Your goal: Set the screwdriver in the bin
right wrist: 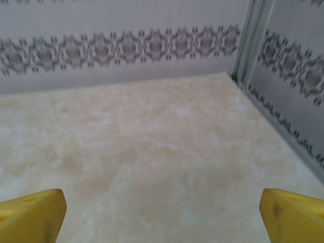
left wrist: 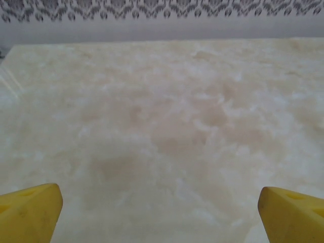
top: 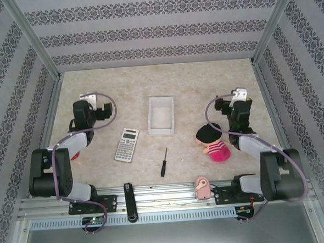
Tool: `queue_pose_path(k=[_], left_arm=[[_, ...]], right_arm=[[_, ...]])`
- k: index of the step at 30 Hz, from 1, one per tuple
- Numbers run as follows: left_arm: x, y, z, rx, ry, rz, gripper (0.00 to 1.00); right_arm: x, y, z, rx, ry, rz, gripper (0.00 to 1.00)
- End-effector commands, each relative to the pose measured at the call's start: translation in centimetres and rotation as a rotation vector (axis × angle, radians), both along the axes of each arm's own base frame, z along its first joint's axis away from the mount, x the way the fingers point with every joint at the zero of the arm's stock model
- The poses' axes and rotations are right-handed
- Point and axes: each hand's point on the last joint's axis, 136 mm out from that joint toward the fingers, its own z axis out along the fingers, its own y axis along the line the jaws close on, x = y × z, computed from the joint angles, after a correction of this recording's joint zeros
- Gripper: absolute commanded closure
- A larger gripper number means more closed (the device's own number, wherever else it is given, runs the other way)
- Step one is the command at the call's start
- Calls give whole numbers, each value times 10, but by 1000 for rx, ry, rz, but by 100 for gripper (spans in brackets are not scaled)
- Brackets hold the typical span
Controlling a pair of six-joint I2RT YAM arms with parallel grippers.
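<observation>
Slim black-handled screwdriver on marbled tabletop, white rect. plastic bin above, left tool & right tool gaping, empty.

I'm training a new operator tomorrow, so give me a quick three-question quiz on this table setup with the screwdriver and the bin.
1. True or false: the screwdriver lies inside the bin.
2. The left gripper is: A open, B shut on the screwdriver, C shut on nothing.
3. In the top view, which grey thing lies left of the screwdriver?
Key: 1 false; 2 A; 3 the calculator.
</observation>
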Motion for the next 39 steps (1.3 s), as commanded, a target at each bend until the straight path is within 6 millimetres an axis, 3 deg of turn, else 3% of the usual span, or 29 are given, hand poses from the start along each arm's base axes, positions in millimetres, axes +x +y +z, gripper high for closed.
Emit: queue_pose_path(k=[1, 4, 8, 14, 19, 23, 28, 39], left_arm=[[-32, -9, -14, 11, 248, -60, 1], [-48, -23, 9, -19, 341, -139, 1], [-69, -35, 49, -59, 397, -194, 1], [-100, -65, 99, -142, 397, -343, 1], [-117, -70, 126, -108, 374, -374, 1], [-124, -63, 134, -40, 366, -355, 1], [-132, -59, 132, 7, 359, -351, 1], [-140, -62, 123, 1, 369, -355, 1]], right_arm=[[-13, -6, 17, 89, 108, -90, 2], [-30, 8, 26, 193, 263, -81, 2], [-62, 56, 34, 95, 390, -8, 2], [-138, 137, 15, 52, 670, 197, 2], [-195, 194, -2, 96, 757, 356, 2], [-230, 241, -21, 101, 829, 459, 2], [-250, 278, -54, 19, 897, 500, 2], [-261, 331, -114, 30, 1012, 539, 9]])
